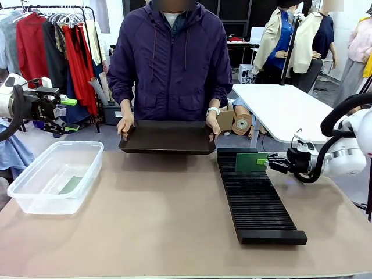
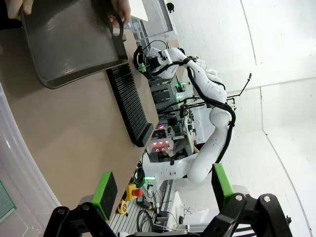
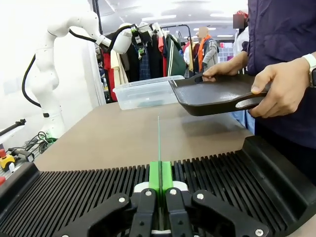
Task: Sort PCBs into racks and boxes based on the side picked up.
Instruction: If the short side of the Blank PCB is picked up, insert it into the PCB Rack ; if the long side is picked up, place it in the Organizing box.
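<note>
Nearest thing is the right tool [image 3: 158, 197]; it's clamped tight on a PCB [image 3: 159, 143] held on edge, so in its wrist view the board reads as just a thin green line sticking up over the rack [image 3: 74, 197]; from the front the same PCB [image 1: 251, 162] sits upright over the far end of the rack [image 1: 256, 200], near the person's side.

What could go wrong, imo: those slots are really fine, so if the board comes down a hair off a slot or slightly tilted it'll ride on the ribs, then either jam or flop over flat once it's let go; pushing down on a misaligned board could also shove the rack along the counter [image 1: 163, 232].

Other worry: the person is holding a black tray [image 1: 167, 138] just beside that end of the rack; if the tray dips or the arm swings wide, they could bump.

Left tool [image 1: 63, 113] is spread wide with nothing in it, up above the box [image 1: 55, 174], which already has one PCB [image 1: 72, 185] lying flat in it; no trouble there.
</note>
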Robot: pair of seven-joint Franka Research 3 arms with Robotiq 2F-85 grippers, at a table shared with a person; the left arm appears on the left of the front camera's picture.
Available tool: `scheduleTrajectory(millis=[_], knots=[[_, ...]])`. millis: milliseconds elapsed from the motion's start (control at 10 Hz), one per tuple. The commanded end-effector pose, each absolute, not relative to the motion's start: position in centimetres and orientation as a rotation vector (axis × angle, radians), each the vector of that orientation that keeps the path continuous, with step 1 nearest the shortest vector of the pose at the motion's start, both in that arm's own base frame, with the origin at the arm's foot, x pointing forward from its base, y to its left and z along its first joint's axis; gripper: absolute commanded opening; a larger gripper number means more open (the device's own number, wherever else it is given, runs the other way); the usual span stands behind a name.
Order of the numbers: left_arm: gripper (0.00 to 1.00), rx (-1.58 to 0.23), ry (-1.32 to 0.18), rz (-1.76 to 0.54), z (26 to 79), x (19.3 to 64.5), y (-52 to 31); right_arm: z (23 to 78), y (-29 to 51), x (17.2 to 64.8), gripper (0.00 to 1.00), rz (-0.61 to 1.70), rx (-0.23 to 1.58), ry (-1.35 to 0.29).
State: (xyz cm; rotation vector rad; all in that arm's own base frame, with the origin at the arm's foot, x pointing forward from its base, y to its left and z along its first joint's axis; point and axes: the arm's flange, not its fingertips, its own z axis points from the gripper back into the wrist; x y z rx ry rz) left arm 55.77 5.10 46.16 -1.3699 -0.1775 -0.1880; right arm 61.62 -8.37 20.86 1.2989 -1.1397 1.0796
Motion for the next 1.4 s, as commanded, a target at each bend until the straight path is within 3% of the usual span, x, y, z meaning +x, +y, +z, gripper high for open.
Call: scheduleTrajectory(millis=[0, 1300], knots=[[1.0, -1.371, -0.181, -0.188, 46.37, 55.54, 5.14, 20.83, -8.27, 62.34, 0.0, 1.127, 1.279, -1.092], [1.0, -1.371, -0.181, -0.188, 46.37, 55.54, 5.14, 20.68, -8.33, 61.58, 0.0, 1.087, 1.295, -1.127]])
